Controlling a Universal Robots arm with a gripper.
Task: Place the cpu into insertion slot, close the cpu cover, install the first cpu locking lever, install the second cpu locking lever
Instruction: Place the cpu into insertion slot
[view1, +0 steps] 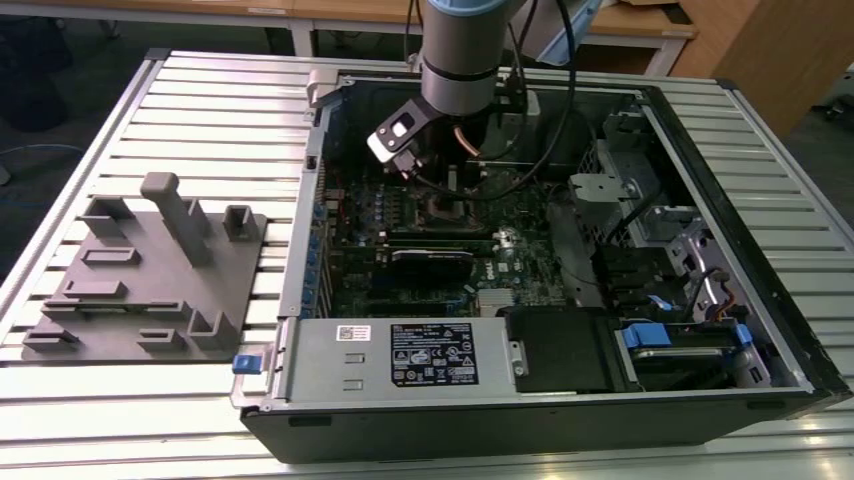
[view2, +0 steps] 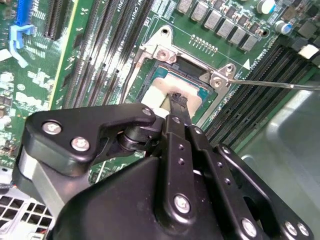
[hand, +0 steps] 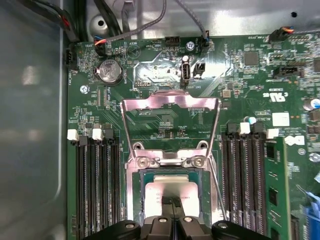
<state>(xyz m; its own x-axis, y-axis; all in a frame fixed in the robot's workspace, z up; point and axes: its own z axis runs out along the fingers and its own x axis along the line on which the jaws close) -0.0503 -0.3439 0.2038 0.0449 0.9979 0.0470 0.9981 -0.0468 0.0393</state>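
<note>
The cpu lies flat in the insertion slot, its silver-grey top ringed by a green edge; it is also in the second wrist view. My gripper stands straight over it, fingers shut together, and the narrow tip rests on or just above the chip's top. The cpu cover, a silvery frame with a large square opening, is swung up open behind the slot. A thin locking lever sticks out sideways from the slot's corner. In the exterior view the gripper reaches down into the open computer case.
Black memory slots run along both sides of the socket. A silver power supply box sits at the case's front, drive bays on the exterior view's right. A grey fixture stands on the slatted table on the exterior view's left.
</note>
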